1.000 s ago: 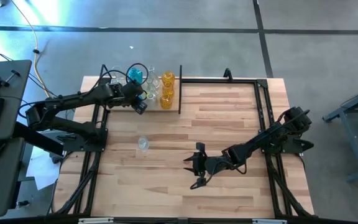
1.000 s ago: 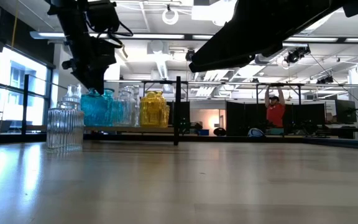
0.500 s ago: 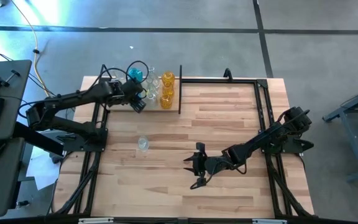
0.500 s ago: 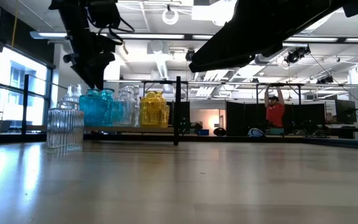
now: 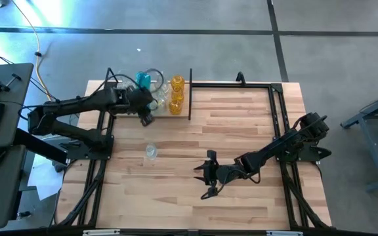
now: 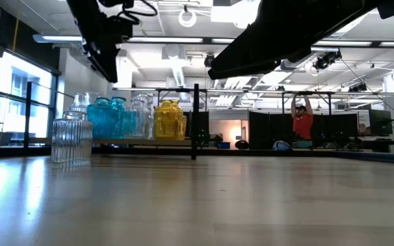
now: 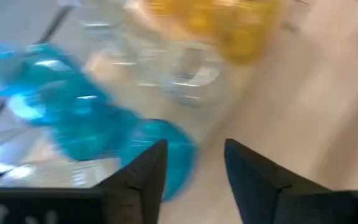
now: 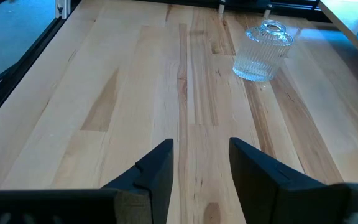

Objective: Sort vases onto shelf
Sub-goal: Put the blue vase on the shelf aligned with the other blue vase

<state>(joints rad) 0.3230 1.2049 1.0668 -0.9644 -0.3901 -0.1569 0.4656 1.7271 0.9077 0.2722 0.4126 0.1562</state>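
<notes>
Several vases stand on the shelf (image 6: 142,141) at the table's far left: teal vases (image 6: 104,117), clear vases (image 6: 139,115) and amber vases (image 6: 169,119), standing on their bases. One clear ribbed vase (image 5: 151,151) stands alone on the tabletop, also seen as the ribbed vase (image 8: 263,50) in the right wrist view. My left gripper (image 5: 146,117) hangs open just on the near side of the shelf, above the teal vases (image 7: 86,124), touching nothing. My right gripper (image 5: 205,176) is open and hovers over the table's middle, to the right of the lone vase.
A tall black end post (image 5: 190,95) closes the shelf's right end. A black frame (image 5: 274,105) runs along the table's far and right edges. Bare wood lies between the lone vase and my right gripper. A person (image 6: 303,123) stands far behind the table.
My left gripper has risen from the top of the teal vases on the shelf and drawn back slightly toward the near edge. The vases stand where they were. My right arm has kept still.
</notes>
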